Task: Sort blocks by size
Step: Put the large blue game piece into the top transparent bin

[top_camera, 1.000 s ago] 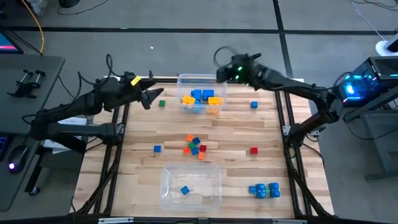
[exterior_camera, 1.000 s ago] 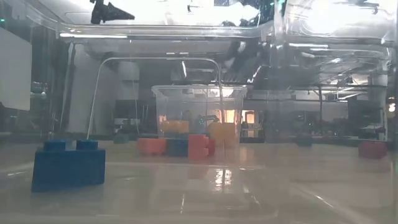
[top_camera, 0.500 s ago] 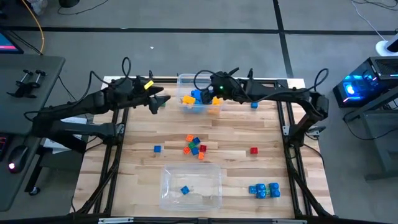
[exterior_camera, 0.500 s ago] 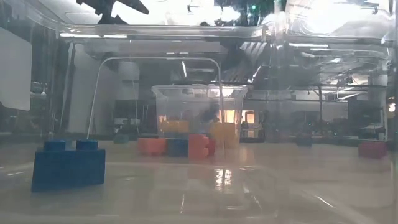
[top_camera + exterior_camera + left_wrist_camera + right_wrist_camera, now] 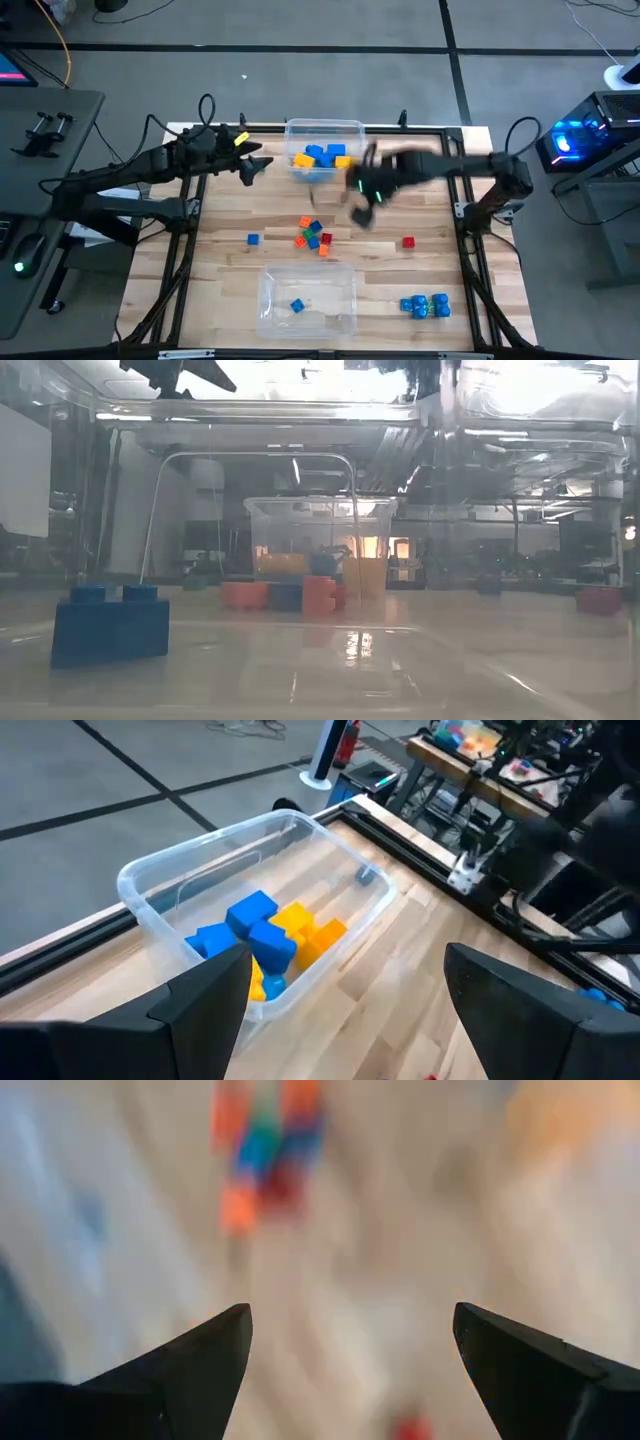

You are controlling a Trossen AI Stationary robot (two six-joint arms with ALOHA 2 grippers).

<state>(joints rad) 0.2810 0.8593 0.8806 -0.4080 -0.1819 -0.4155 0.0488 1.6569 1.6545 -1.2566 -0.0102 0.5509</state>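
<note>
Centre of high view: surface (image 5: 400, 215) of pale wood planks, visible grain, light sheen; glossy with reflections in low view. Upper centre: bin (image 5: 350, 128) of clear, smooth, glossy plastic. Lower centre: second clear plastic bin (image 5: 270, 300), same finish. Inside upper bin: larger blue and yellow blocks (image 5: 322, 158), smooth moulded plastic, faintly shiny. Mid-frame: small blocks (image 5: 313, 235) in orange, red, blue, green, likewise smooth plastic. Lower left of low view: blue studded block (image 5: 110, 628), satin plastic. Left end effector (image 5: 249, 166) and right end effector (image 5: 360, 205): dark, matt. Around surface: dark matt frame rails (image 5: 468, 250), apparently metal.
</note>
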